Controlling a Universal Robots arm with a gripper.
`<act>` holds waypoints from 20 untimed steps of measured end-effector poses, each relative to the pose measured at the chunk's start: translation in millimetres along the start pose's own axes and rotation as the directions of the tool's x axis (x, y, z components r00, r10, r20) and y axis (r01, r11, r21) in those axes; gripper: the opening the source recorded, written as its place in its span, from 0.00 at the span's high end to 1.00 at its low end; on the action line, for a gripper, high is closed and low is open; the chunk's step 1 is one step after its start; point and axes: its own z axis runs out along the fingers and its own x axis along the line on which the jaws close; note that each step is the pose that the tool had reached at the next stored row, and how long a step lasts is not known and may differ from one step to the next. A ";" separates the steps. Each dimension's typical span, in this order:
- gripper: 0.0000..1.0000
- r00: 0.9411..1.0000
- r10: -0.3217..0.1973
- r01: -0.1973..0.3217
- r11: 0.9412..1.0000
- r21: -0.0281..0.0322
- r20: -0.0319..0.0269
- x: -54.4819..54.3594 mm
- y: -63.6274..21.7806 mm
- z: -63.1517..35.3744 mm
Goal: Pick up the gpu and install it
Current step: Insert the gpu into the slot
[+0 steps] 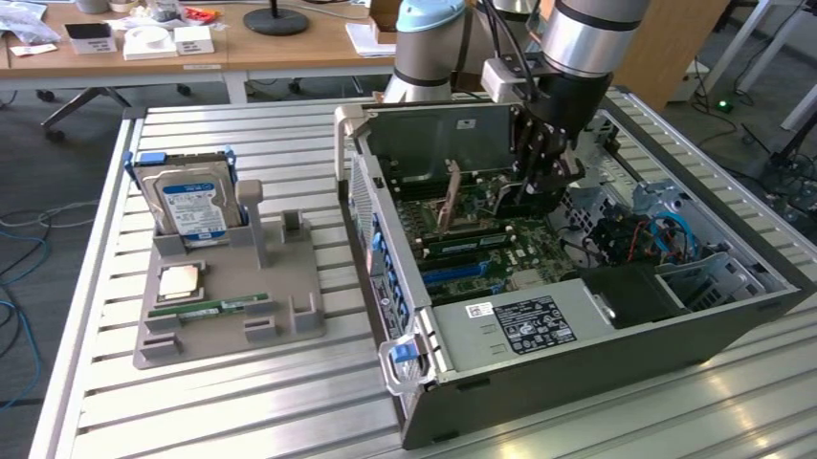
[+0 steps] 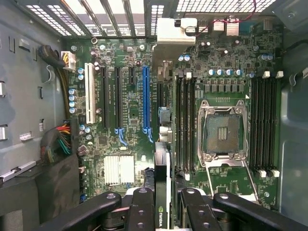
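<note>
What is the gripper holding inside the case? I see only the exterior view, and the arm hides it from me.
Observer: The gripper is shut on the gpu, a dark card with a green NVIDIA logo.
Operator: Is it seated in a slot?
Observer: No. The long blue slot is empty, and the card hangs above the board.
Operator: Is the processor socket filled?
Observer: No, the socket is empty.
</note>
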 end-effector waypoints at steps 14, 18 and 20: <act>0.74 1.000 0.000 0.000 1.000 0.000 -0.002 0.2 0.2 5.7; 0.74 1.000 0.000 0.000 1.000 0.000 -0.003 0.2 0.3 7.5; 0.74 1.000 0.000 0.000 1.000 0.000 -0.005 0.2 0.3 8.1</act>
